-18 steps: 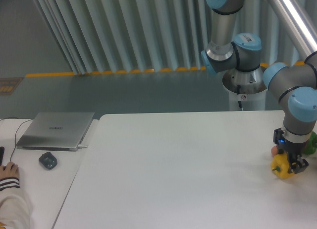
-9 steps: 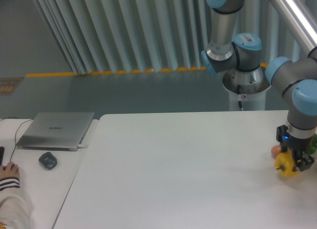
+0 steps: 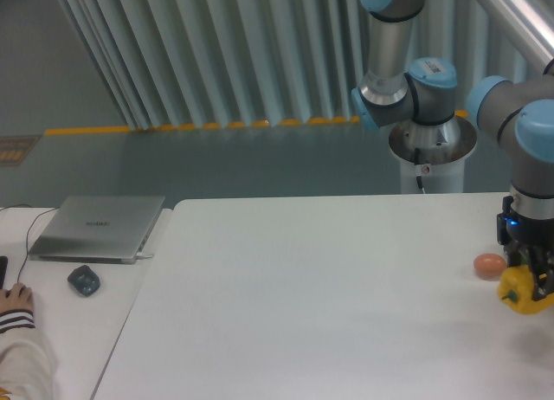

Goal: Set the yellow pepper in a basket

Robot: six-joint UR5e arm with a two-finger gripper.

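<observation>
A: Camera view, fixed. The gripper (image 3: 530, 283) is hanging at the far right edge of the white table (image 3: 312, 296), fingers closed on the yellow pepper (image 3: 522, 291). The pepper is held well clear of the tabletop.

B: What's lying nearby?

A: An orange-pink egg (image 3: 489, 264) is resting on the table just to the pepper's left, apart from it. Well apart, on the left desk: a closed laptop (image 3: 97, 227), a mouse (image 3: 84, 280), and a person's hand (image 3: 15, 299). No basket is showing in frame.

B: Risks from here?

A: Judgement only. 1) The pepper is glossy and lumpy, so the grip may be slipping w/ any fast swing, and the pepper would be rolling off the table edge. 2) The arm is working right at the frame's border, so the drop spot is going unseen. 3) A low sideways move could be knocking the egg away.
</observation>
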